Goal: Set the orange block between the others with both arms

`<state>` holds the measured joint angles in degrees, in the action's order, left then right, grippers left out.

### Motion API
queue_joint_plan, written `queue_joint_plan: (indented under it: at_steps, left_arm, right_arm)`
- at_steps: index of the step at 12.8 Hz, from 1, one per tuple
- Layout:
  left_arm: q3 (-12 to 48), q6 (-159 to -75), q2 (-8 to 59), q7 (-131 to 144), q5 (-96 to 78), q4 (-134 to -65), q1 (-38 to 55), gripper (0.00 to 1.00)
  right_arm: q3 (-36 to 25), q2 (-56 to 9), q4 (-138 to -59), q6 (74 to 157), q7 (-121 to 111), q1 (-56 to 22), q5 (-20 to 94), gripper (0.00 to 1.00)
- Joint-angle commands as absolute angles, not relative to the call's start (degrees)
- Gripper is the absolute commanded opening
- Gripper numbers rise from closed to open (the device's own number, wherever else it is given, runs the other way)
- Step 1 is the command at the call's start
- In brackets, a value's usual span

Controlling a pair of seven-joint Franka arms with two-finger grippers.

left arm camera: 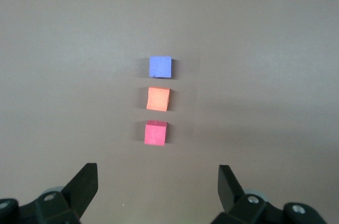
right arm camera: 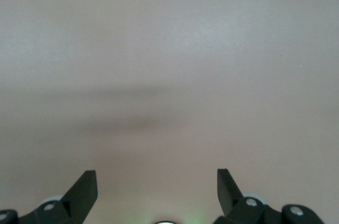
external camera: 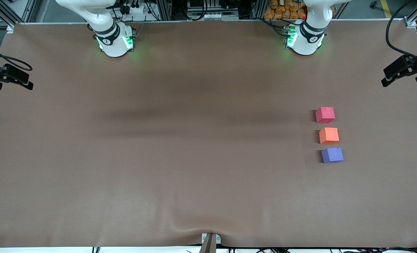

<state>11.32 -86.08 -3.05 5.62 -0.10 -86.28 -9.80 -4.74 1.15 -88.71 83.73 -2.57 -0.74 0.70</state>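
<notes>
Front view first, and working up from the camera's edge of the brown table (external camera: 180,168): we meet the purple-blue cube (external camera: 332,155), then the orange block (external camera: 329,136) just above it, then the pinkish-red cube (external camera: 325,115). Three in a tidy column toward the left arm's end of the table, each close to its neighbour but with a sliver of cloth showing between. So the orange block sits right in the gap between the other two, which is exactly where the task wants it. By the look of things, the job reads as done.

Orientation now: the orange block is a cube, so it has no real long axis. It lies flat on one face, top face up, sides roughly square with the line of the row, perhaps turned a touch. The row itself runs from the camera's edge toward the robots' bases.

Farther up, both arms are pulled high near their bases, and both hands show at the side edges of the front view. The left wrist view looks down on all three cubes, with the left pincer (left arm camera: 158,181) spread wide, empty, hovering over bare table short of the pinkish-red cube. The right pincer (right arm camera: 157,184) is equally wide apart, holding nothing, over plain cloth. My read: the right arm is simply waiting while the left is still moving, both clear of the blocks so nothing gets nudged.
</notes>
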Motion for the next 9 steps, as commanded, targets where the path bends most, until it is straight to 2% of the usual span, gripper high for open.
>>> queue_joint_plan:
  at_steps: [1, 4, 9]
  left_arm:
    - [4.9, -85.0, -3.2, 5.2, 0.1, -86.0, -3.0, 1.00]
    - [-0.5, -85.0, -2.5, 4.6, 0.4, -84.3, 1.7, 1.00]
    - [-1.3, -85.0, -1.8, 3.8, 0.4, -84.3, 2.5, 1.00]
  right_arm:
    - [-4.3, 0.7, -87.5, 82.9, -3.2, -0.2, 1.1, 1.00]
    - [-4.3, 0.6, -87.5, 82.9, -3.2, -0.2, 1.1, 1.00]
    - [-4.3, 0.7, -87.5, 82.9, -3.1, -0.3, 1.1, 1.00]
